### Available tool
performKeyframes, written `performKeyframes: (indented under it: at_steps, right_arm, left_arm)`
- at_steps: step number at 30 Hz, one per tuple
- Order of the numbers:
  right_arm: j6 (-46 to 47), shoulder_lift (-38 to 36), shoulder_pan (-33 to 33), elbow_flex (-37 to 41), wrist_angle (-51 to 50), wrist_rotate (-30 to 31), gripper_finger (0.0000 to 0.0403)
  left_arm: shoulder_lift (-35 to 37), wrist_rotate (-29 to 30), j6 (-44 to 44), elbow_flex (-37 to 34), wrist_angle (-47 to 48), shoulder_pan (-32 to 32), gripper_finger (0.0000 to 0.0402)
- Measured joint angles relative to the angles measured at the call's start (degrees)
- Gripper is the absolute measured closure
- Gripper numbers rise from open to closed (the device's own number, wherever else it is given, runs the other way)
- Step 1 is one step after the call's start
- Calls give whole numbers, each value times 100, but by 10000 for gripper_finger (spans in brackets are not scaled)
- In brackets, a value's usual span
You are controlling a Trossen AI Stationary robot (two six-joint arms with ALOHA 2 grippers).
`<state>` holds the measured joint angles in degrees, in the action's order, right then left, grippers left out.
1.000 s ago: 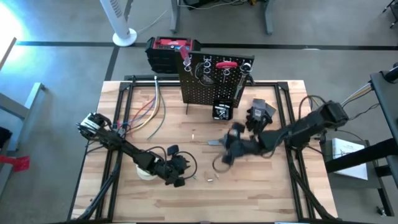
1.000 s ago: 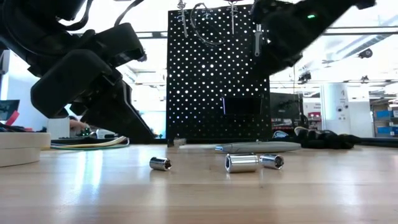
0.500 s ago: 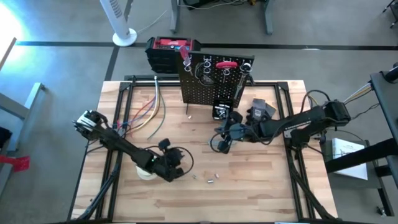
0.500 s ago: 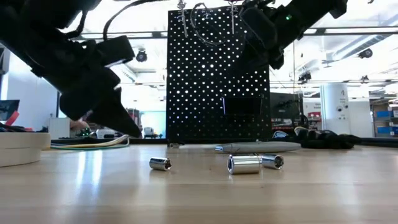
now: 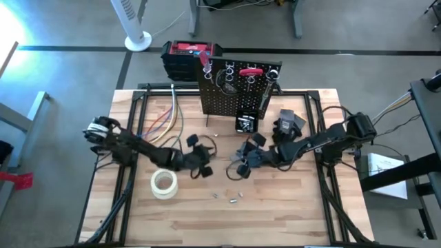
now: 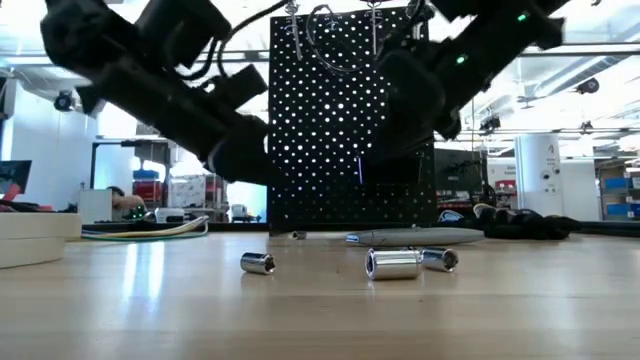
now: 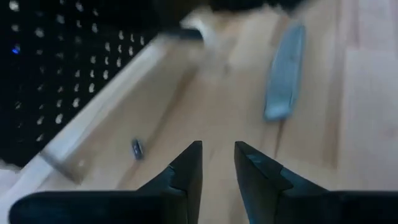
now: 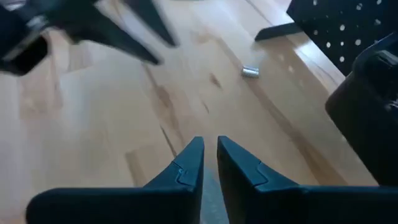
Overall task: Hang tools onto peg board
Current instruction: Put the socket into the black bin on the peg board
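My right gripper (image 8: 209,155) hangs low with a narrow gap between its fingers, gripping nothing; I should square it over the grey tool (image 7: 283,70) before closing. My left gripper (image 7: 217,162), slightly parted and empty, crowds close. Peg board (image 5: 238,86) stands beyond; bits (image 6: 395,263) lie near.

One peg board (image 5: 234,89), four loose silvery bits (image 6: 395,263), one tape roll (image 5: 164,183)
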<state>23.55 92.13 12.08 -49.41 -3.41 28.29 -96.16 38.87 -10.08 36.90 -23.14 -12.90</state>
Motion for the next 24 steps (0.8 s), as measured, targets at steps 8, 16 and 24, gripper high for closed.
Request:
performKeyframes:
  at_steps: [8,16,24]
  right_arm:
    - [466,-207,670,18,-548,1064,340]
    - [868,-366,896,48,-826,1251,342]
    - [1590,-497,1254,99,-1717,1698,350]
  left_arm:
    - [-179,-939,102,-218,-987,884,241]
    - [-1226,-1887,-340,525,-1447,1503,170]
    - [-1860,-1589,-597,1173,-546,1558,170]
